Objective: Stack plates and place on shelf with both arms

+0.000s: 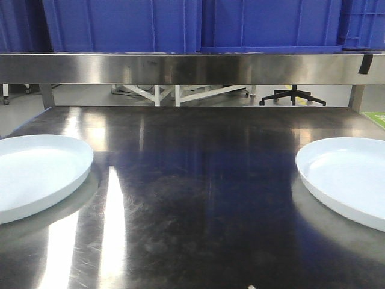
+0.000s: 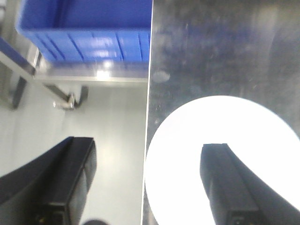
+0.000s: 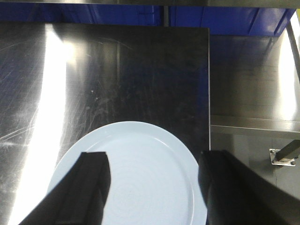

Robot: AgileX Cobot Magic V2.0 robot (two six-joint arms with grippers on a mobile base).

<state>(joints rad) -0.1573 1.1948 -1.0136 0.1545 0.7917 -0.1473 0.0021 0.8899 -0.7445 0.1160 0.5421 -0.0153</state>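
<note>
**Sitting well apart: two pale plates on a steel table, both grippers spread above them**

Left plate (image 1: 36,174) lies flat at the table's far left, cropped by the front view's edge. Right plate (image 1: 349,177) lies flat at far right, also cropped. Both are pale blue-white, glossy and shallow w/ a low rim, w/ bare tabletop btwn them.

Left wrist view: left plate (image 2: 187,154) glares white, just beside the table's left edge. Left gripper (image 2: 148,143) hangs above w/ fingers spread wide, holding nothing. One finger is over the plate, the other out past the table edge over grey floor (image 2: 112,117).

Right wrist view: right plate (image 3: 140,183) sits near the table's right edge. Right gripper (image 3: 153,153) is spread too, nothing pinched. One finger is over the plate's left part, the other over its right rim. No finger touches a plate.

Steel table (image 1: 192,198) is dark and scratched, w/ streaky reflections. Steel shelf (image 1: 180,67) spans the back above it, carrying blue plastic crates (image 1: 120,24), w/ a black tape strip (image 1: 364,62) at its right end. Under the shelf, in the bkgd, are an office-chair base (image 1: 293,96) and white frame legs (image 1: 174,93).
</note>
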